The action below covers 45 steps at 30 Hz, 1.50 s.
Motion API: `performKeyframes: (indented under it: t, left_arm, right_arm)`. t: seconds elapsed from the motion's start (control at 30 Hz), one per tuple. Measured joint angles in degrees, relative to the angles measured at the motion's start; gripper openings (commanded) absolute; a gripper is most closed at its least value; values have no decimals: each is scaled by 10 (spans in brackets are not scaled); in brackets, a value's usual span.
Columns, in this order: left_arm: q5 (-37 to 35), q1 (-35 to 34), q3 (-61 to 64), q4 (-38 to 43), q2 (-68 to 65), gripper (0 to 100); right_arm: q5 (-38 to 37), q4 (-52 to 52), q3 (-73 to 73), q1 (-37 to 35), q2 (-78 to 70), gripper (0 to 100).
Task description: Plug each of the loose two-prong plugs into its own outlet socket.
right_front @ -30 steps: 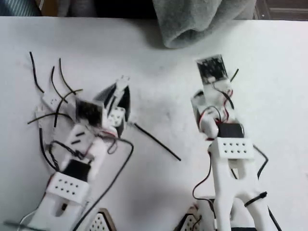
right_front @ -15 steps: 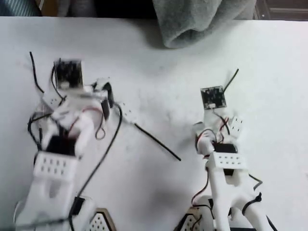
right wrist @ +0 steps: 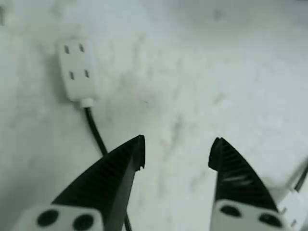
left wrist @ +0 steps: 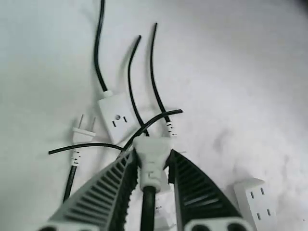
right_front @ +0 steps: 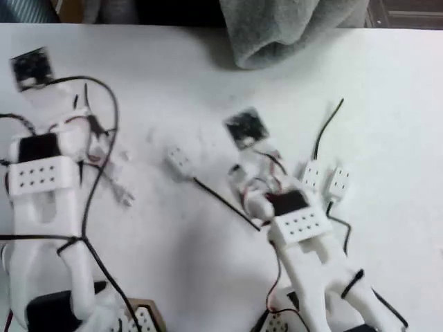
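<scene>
Found left tool (left wrist: 153,159) clamped on plug (left wrist: 151,147), carried leftward since a second ago, now near socket (left wrist: 114,111). Found right tool (right wrist: 175,149) wide, empty, swung inward toward middle socket (right wrist: 76,72). Judged: plug not yet seated; loose plug (left wrist: 83,134) lying on counter (left wrist: 231,72).

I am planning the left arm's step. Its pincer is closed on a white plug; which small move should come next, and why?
Probably ease the left pincer toward the socket lying just ahead, slots facing up. The white plug is already clamped and that socket looks free; the prongs are hidden, so align slowly.
</scene>
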<state>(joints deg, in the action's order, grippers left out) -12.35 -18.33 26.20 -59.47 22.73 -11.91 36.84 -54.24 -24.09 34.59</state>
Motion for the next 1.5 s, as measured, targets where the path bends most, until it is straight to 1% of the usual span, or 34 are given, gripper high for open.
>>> performKeyframes:
  t: [0.17,0.3,0.57,0.9,0.97,1.03,1.1,1.13,1.37,1.5]
  left_arm:
    - [0,-32,21,15,-2,24]
    - [0,-47,33,33,-2,24]
    - [0,-49,33,39,-2,24]
    - [0,-49,38,39,-2,24]
    - [0,-49,38,39,-2,24]
    - [0,-49,38,39,-2,24]
    - [0,-49,38,39,-2,24]
    - [0,-49,38,39,-2,24]
    - [0,-49,42,42,-2,24]
    - [0,-49,86,96,-2,24]
  right_arm:
    - [0,36,120,-98,-108,230]
    - [0,57,212,-137,-222,231]
    - [0,113,373,-156,-417,231]
    - [0,113,468,-149,-556,222]
    - [0,113,479,-149,-567,178]
    - [7,113,487,-148,-574,104]
    - [35,113,491,-148,-576,43]
    - [55,113,491,-148,-576,29]
    - [206,117,505,-137,-577,29]
    - [290,156,529,-94,-578,29]
